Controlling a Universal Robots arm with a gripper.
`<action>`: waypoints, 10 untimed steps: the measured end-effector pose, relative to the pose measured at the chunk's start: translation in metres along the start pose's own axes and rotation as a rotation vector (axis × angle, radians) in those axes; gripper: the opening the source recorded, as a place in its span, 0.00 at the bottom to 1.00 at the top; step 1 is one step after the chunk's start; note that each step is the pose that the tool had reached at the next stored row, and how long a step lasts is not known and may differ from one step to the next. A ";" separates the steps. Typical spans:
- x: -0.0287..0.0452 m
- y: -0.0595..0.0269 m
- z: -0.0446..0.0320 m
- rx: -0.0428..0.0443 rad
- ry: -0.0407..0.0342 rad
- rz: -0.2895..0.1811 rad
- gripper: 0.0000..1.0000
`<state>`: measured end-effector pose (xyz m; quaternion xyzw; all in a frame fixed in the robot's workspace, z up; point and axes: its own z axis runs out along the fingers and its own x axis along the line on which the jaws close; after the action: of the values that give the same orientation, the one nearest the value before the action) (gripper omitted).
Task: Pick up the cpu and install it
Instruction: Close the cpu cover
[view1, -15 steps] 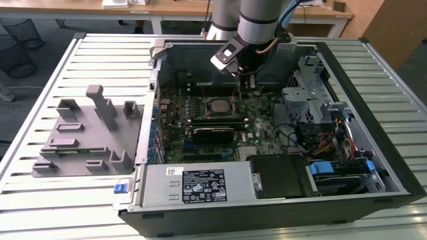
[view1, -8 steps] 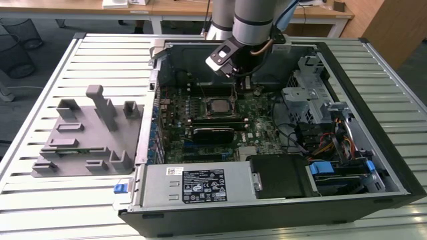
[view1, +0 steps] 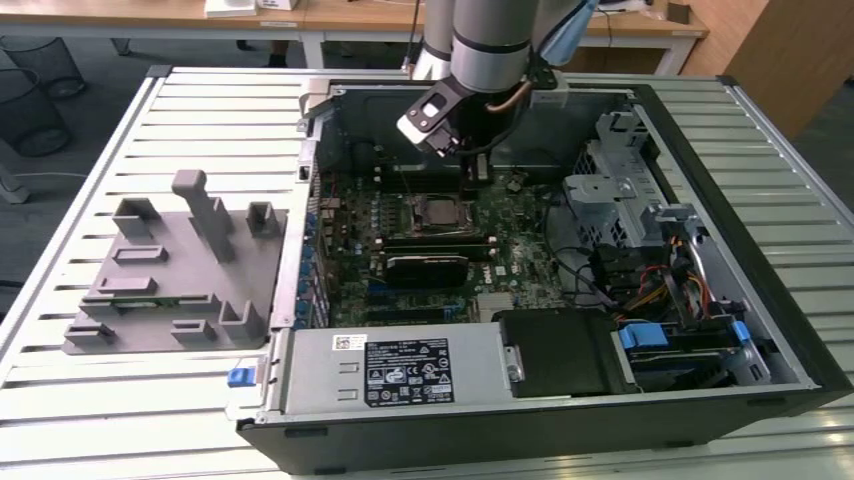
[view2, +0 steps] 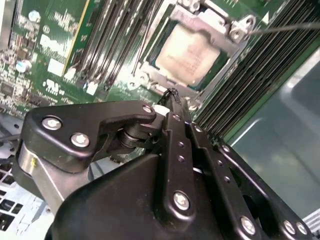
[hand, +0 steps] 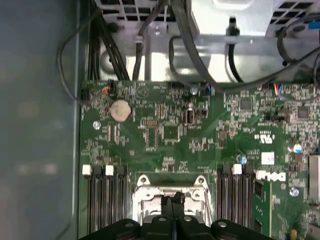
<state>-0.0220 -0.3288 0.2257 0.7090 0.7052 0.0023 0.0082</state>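
The cpu (view2: 192, 47) is a flat silver-grey square lying inside the metal socket frame (view2: 220, 30) on the green motherboard. In the exterior view the cpu (view1: 437, 210) sits mid-board inside the open computer case. My gripper (view2: 172, 94) hangs just above the socket's edge, its two thin black fingers pressed together with nothing between them. In the exterior view the gripper (view1: 470, 185) stands slightly behind and to the right of the socket. In the first wrist view the shut fingertips (hand: 172, 200) cover the middle of the socket frame (hand: 145, 192).
Black memory slots (view2: 125, 35) flank the socket on both sides. A grey parts fixture (view1: 174, 270) lies on the exterior view's left. A power supply (view1: 387, 370) fills the case's near end, with a drive cage and cables (view1: 641, 230) on the right.
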 end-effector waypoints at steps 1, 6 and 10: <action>0.0000 -0.0026 0.0004 0.0000 0.0000 0.000 0.11; -0.0001 -0.0168 0.0024 0.0000 0.0001 0.000 0.11; -0.0001 -0.0239 0.0036 0.0000 0.0001 0.000 0.11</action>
<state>-0.0459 -0.3288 0.2217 0.7090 0.7052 0.0023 0.0081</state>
